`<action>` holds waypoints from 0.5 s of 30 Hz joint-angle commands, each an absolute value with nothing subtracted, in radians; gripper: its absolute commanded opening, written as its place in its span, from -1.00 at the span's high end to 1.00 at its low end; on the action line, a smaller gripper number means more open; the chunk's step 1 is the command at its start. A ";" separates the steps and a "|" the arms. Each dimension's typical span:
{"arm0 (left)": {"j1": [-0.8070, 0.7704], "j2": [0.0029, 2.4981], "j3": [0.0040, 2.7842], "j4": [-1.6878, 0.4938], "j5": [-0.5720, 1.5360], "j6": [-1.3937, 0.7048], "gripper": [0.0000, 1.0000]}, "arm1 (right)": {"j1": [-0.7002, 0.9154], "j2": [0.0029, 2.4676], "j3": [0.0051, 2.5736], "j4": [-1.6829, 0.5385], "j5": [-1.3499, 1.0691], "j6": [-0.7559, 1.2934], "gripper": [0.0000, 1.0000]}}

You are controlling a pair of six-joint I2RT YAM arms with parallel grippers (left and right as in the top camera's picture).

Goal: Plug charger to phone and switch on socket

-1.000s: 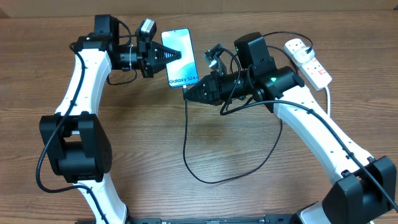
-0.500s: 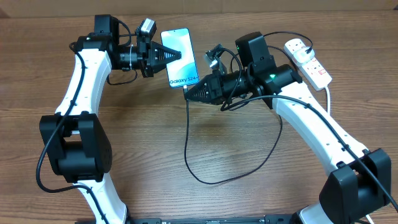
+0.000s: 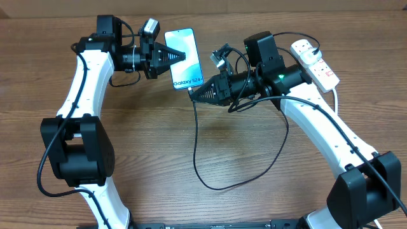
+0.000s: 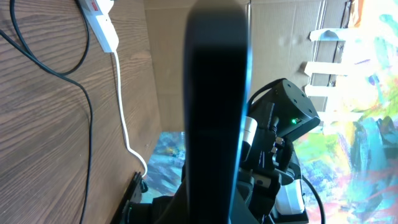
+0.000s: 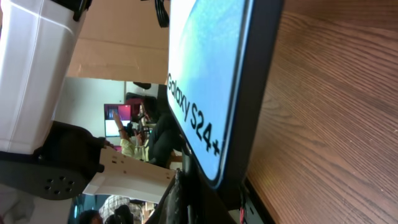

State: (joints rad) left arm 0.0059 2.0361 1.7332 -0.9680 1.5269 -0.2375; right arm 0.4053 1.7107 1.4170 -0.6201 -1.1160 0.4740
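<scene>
In the overhead view, the left claw [image 3: 179, 57] was clenched on the side edge of the phone [image 3: 186, 51], holding it at the far middle of the table [image 3: 127, 159], with the phone's long axis running from the far side toward the robot and its lettered end nearer the robot. The right claw [image 3: 193, 96] was clenched, apparently on the tip end of the charger [image 3: 196, 146], and sat just beside that lettered end, slightly to its right. The cable hung from the claw and looped across the table. The socket [image 3: 313, 62] lay well apart at the far right, nearer the right arm. In the left wrist view, the phone [image 4: 214, 93] appeared edge-on and filled the centre, and the socket [image 4: 103, 20] lay on the table beyond it. In the right wrist view, the phone [image 5: 208, 74] stood directly ahead of the right claw [image 5: 186, 200], lettered end nearest. The port and the tip were not discernible, so whether they were seated could not be told.
</scene>
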 commanded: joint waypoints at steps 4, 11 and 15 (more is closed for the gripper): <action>-0.021 2.038 1.736 -0.971 1.583 -0.245 0.92 | 0.392 1.718 1.419 -0.575 -1.101 0.464 0.93; -0.021 2.038 1.736 -0.971 1.583 -0.278 0.92 | 0.392 1.718 1.419 -0.573 -1.058 0.465 0.93; -0.021 2.038 1.736 -0.971 1.583 -0.278 0.92 | 0.392 1.718 1.419 -0.566 -1.056 0.467 0.93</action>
State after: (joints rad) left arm 0.0059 2.0361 1.7332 -0.9672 1.5303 -0.2790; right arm 0.4057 1.7107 1.4151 -0.5930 -1.1107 0.4709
